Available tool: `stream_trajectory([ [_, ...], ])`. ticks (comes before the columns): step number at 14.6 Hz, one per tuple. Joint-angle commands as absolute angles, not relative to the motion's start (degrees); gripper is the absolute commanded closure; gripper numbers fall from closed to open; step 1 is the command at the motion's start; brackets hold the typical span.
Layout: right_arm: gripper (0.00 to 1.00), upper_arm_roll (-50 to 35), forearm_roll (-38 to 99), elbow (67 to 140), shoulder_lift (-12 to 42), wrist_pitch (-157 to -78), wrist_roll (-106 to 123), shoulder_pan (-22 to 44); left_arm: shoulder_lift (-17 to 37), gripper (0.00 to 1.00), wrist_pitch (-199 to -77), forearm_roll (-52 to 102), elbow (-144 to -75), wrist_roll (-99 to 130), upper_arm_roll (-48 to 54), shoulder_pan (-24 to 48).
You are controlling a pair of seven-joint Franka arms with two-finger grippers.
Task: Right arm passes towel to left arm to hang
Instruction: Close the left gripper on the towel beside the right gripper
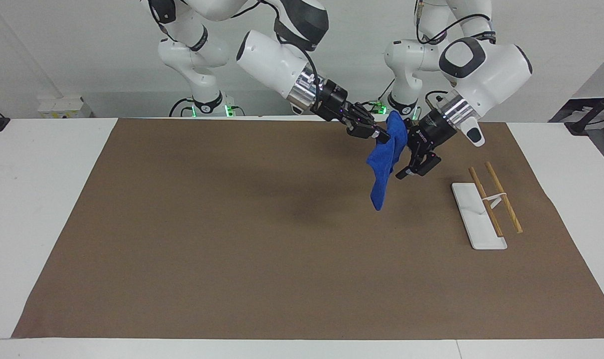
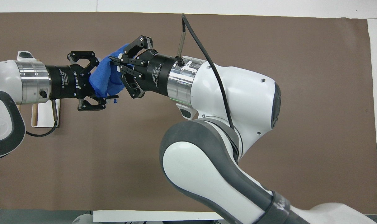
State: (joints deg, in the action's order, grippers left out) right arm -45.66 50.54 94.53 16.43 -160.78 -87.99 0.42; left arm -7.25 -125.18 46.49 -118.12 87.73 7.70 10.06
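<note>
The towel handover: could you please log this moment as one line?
phase: handover | right tool: shut on towel, in air | left tool: open around towel, not gripping | rack: bare

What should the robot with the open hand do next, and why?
Probably close the left gripper on the towel. Its open fingers sit on either side of the cloth, while the right gripper, shut on it, holds it in the air.
</note>
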Motion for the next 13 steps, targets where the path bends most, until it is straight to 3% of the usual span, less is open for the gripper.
stream_trajectory([
  [1,1.00,-46.8,51.1,93.9,16.9,-161.0,-87.4,-0.4,-9.5,0.09,-128.9,47.7,-120.7,88.6,8.3,9.8],
  [3,1.00,-47.0,51.2,93.9,16.9,-161.2,-87.4,-0.4,-8.8,0.19,-131.1,48.7,-120.7,88.6,8.3,9.8],
  [8,1.00,-47.5,51.1,93.9,17.0,-161.2,-87.3,-0.4,-8.2,0.56,-131.2,48.8,-120.5,88.6,7.9,8.9],
  [13,1.00,-47.5,51.1,93.9,17.0,-161.1,-87.2,-0.4,-8.0,0.56,-130.7,48.4,-120.7,88.1,7.5,8.7],
])
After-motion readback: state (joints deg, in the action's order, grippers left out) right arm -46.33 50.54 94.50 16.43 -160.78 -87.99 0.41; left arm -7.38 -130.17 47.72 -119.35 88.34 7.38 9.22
